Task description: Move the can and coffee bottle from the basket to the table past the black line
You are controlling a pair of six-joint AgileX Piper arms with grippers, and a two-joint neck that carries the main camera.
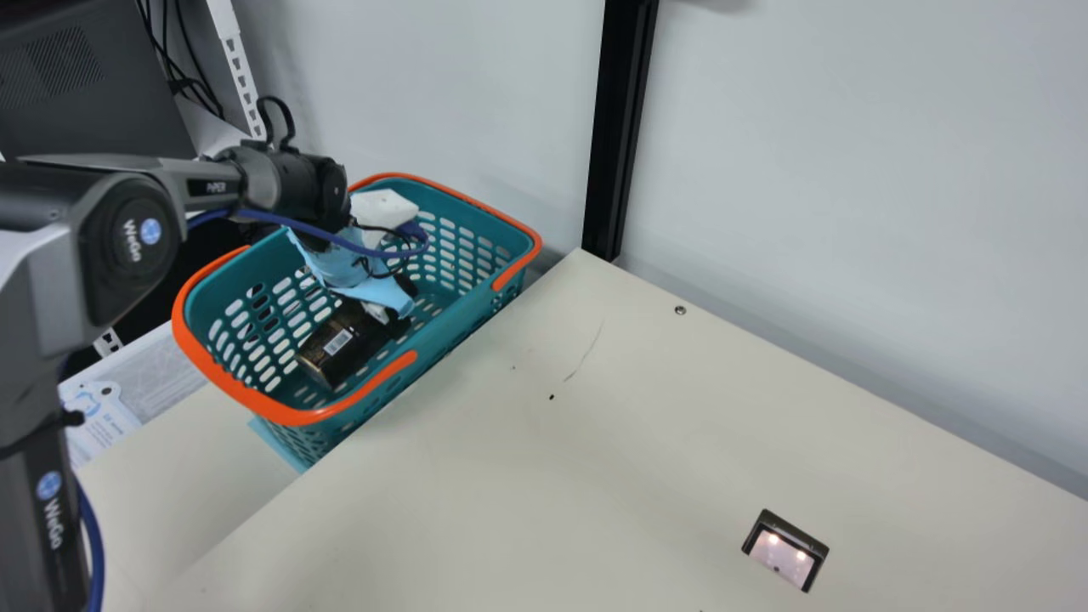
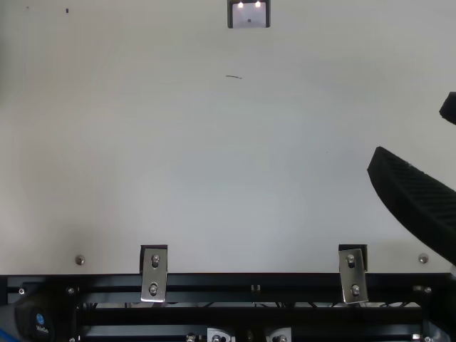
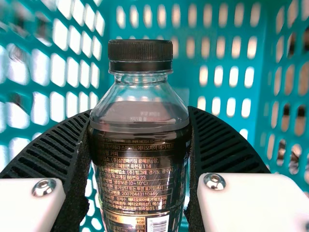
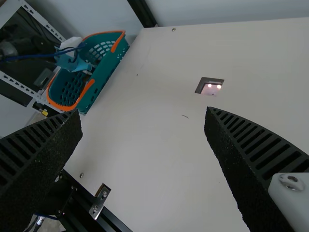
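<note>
Left gripper (image 1: 401,306) slants down, main view's left, fingers part-closed. Right gripper (image 2: 411,130) gapes wide, top view's right.

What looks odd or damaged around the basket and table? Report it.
The coffee bottle lies tipped on its side in the teal basket, the left jaws against both its flanks. The cream table bears a thin, curved, scratch-like mark, possibly just wear. Nothing looks spilled.

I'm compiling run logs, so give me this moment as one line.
left tool: closed on coffee bottle | bottle: inside basket, not yet on table | right tool: open, empty, above table
</note>
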